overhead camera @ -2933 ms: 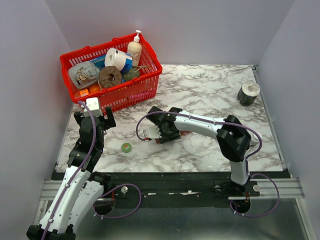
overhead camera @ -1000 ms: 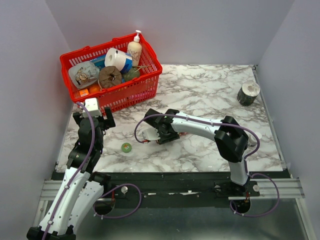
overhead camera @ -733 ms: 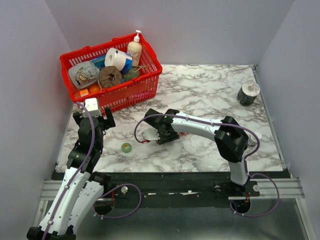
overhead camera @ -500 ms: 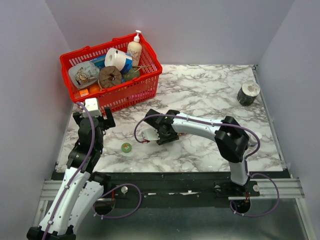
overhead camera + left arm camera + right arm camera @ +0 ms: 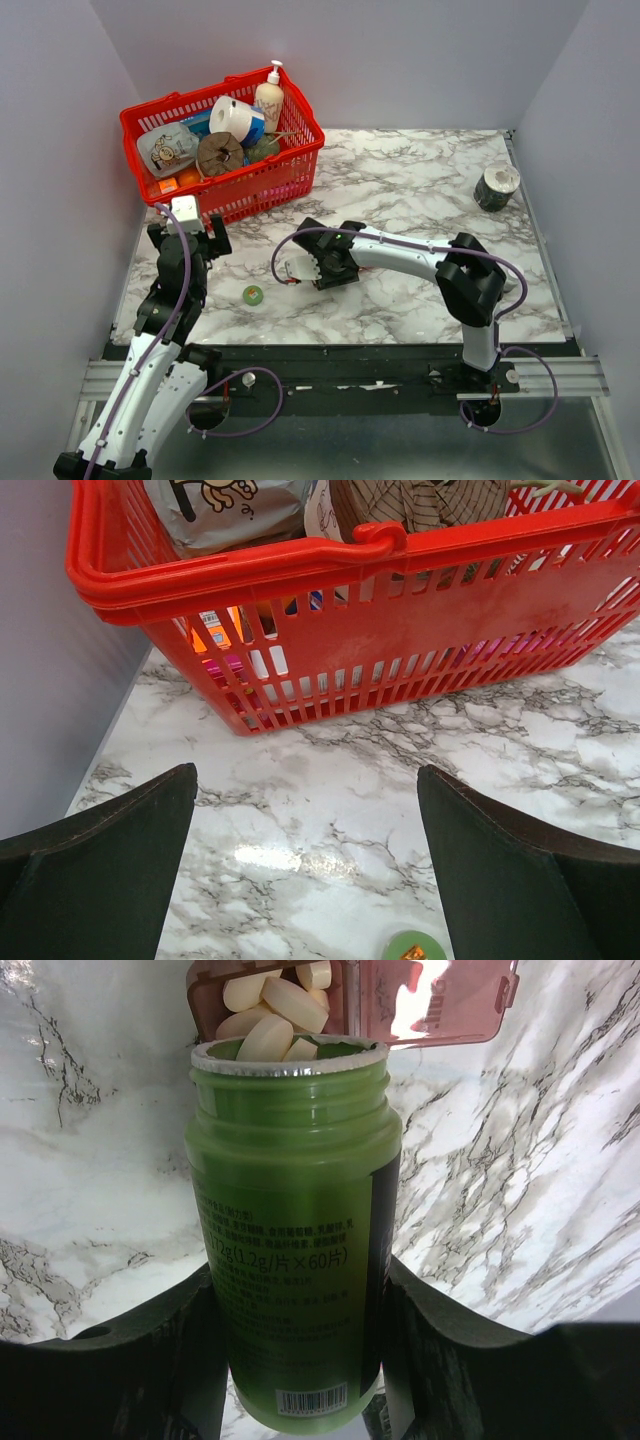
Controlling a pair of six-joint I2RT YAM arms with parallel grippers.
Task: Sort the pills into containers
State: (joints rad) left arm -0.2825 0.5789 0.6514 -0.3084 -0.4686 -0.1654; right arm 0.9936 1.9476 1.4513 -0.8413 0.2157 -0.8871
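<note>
The right pincer [image 5: 297,1272] clamped a green plastic bottle [image 5: 290,1160], mouth at a red-brown plastic compartment [image 5: 440,1000] of pale oblong pills [image 5: 280,1005]; the left pincer [image 5: 305,772] stood apart.

Bright even light, soft shadows, glare patch on the marble table [image 5: 290,860].

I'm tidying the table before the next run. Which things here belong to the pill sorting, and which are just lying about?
In use: green bottle, held by the right gripper; pills; pill box, lid open; green cap.
Lying about: red basket with its contents; grey roll at the far right.
</note>
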